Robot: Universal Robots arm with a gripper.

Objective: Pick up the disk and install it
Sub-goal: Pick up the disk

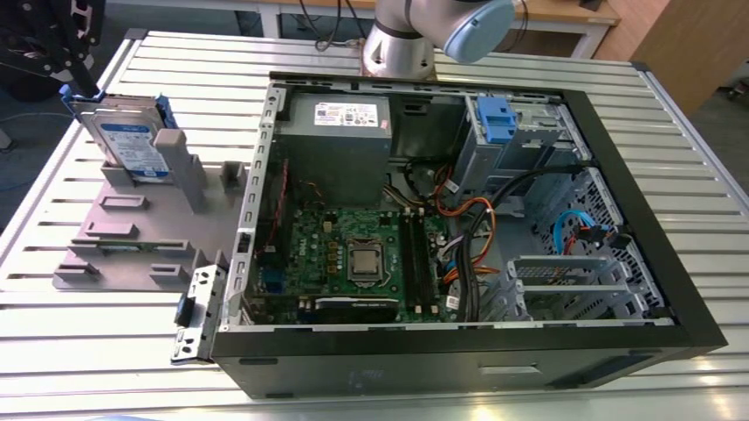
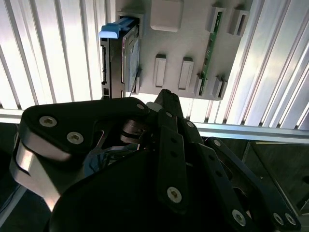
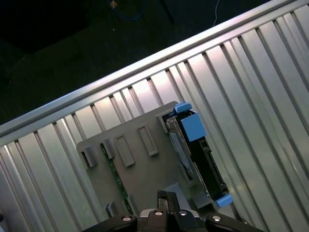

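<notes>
The disk (image 1: 126, 140) stands on edge in a slot at the far corner of the grey slotted holder (image 1: 140, 237), on the exterior view's left. It is silver with a white-and-blue label and blue rails. Both wrist views look down on the disk (image 2: 123, 58) (image 3: 193, 150) and the holder (image 2: 188, 43) (image 3: 140, 174). My gripper (image 2: 161, 94) (image 3: 163, 195) hangs above the holder, apart from the disk, its black fingers meeting at a point with nothing between them.
An open computer case (image 1: 655, 263) lies on the slatted metal table (image 1: 117, 351), on the exterior view's right. A grey drive bay with a fixed blue bracket (image 1: 497, 118) sits in its far corner. The arm's base (image 1: 404, 44) stands behind the case. The table's edge (image 3: 120, 77) runs close past the holder.
</notes>
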